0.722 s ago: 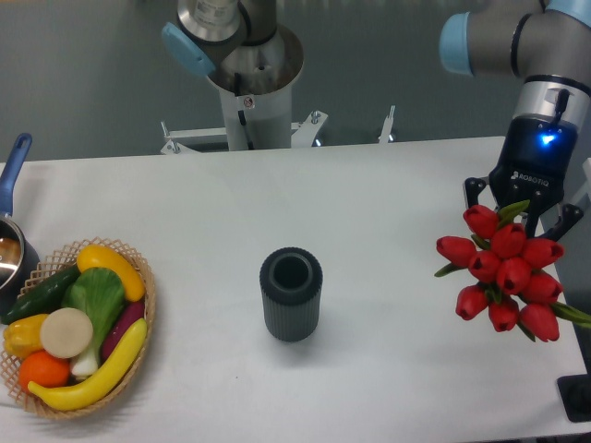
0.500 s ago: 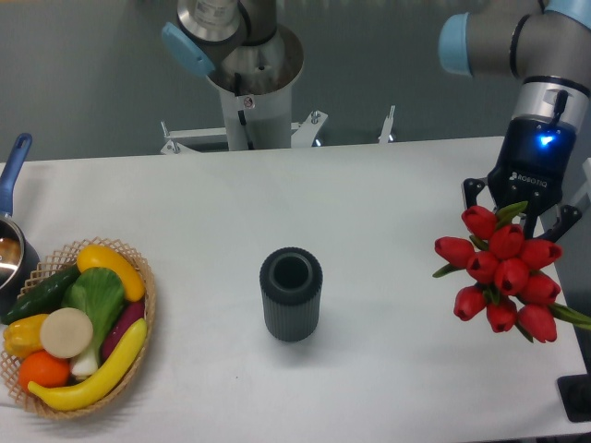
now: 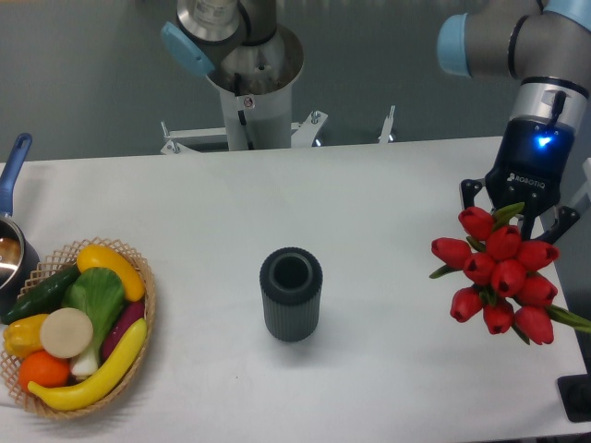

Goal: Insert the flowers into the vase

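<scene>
flowers held up at the right, vase waiting in the middle

from the one camera, looking down at the white table (image 3: pixel 388 185):

the gripper (image 3: pixel 523 214) is at the far right, over the edge of the table. a blue light shines on it. its two fingers (image 3: pixel 474 192) point down, one on each side of the bunch. the red heads hide the place where the fingers meet the stems, so i cannot tell if it is pinching them or how wide it is

the flowers (image 3: pixel 499 273) are right under the gripper. they are red buds packed close, with a few green leaves poking out at the sides. one leaf sticks out to the right, past the table edge

the vase (image 3: pixel 291 293) is near the middle of the table, well apart from the flowers. it is dark grey with fine ribs. it stands up straight and its round mouth faces up. nothing is in it

at the left edge sits a basket (image 3: pixel 146 277). inside are a banana (image 3: pixel 100 371), a green leafy thing (image 3: pixel 95 297), an orange (image 3: pixel 42 370) and some other play food

a pot (image 3: pixel 11 235) with a blue handle peeks in just above the basket

at the back stands the big metal base (image 3: pixel 251 74) of the arm
</scene>
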